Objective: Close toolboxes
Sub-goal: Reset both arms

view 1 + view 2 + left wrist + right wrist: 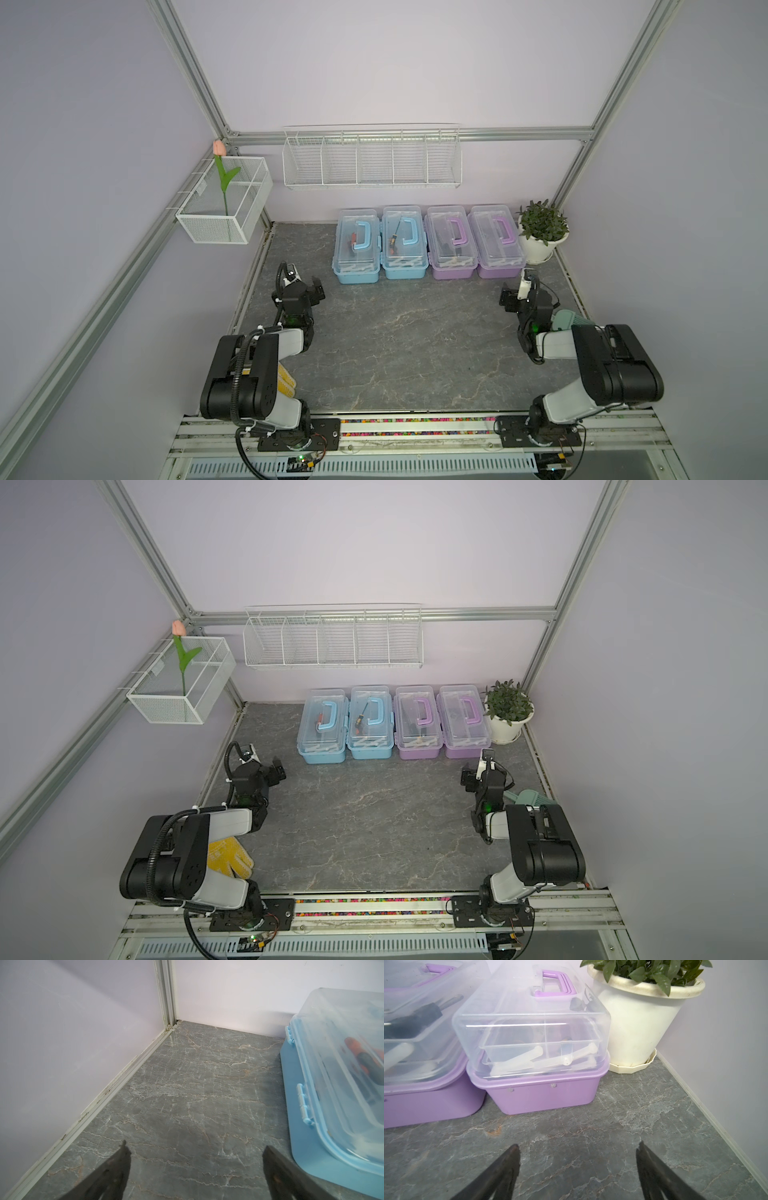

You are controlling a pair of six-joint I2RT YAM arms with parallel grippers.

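Left jaws and right jaws are noted spread wide with nothing held, a blue toolbox (324,1088) being seen just beside the left jaws and a purple toolbox (542,1097) ahead of the right jaws, lids lowered.

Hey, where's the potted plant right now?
In both top views the potted plant stands in the far right corner of the table, beside the end purple toolbox.

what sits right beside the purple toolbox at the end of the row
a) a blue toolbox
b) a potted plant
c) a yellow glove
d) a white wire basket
b: the potted plant stands close beside the end purple toolbox.
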